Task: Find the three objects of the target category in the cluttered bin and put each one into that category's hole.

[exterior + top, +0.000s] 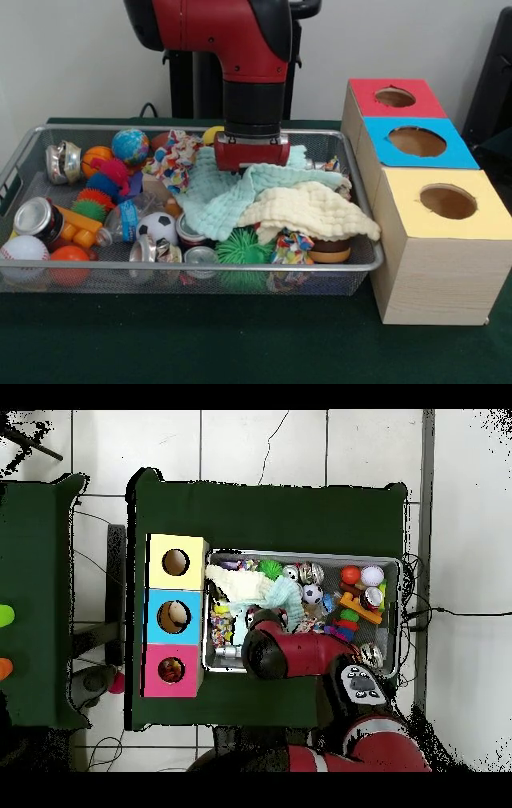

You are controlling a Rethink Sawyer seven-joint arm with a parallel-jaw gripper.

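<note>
The gripper presses into the mint cloth in the bin (whether it grips anything cannot be told), beside the cream cloth.

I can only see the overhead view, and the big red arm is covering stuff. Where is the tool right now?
Observer: The front view shows the tool low in the bin, its red body down on the mint-green cloth.
Operator: Is it holding a toy?
Observer: I can't tell. The cloth bunches up around the tool's underside and hides it.
Operator: What's under the cream cloth?
Observer: A brown and orange round thing pokes out beneath the cream cloth, at the edge nearest the front camera, close to a green spiky ball.
</note>
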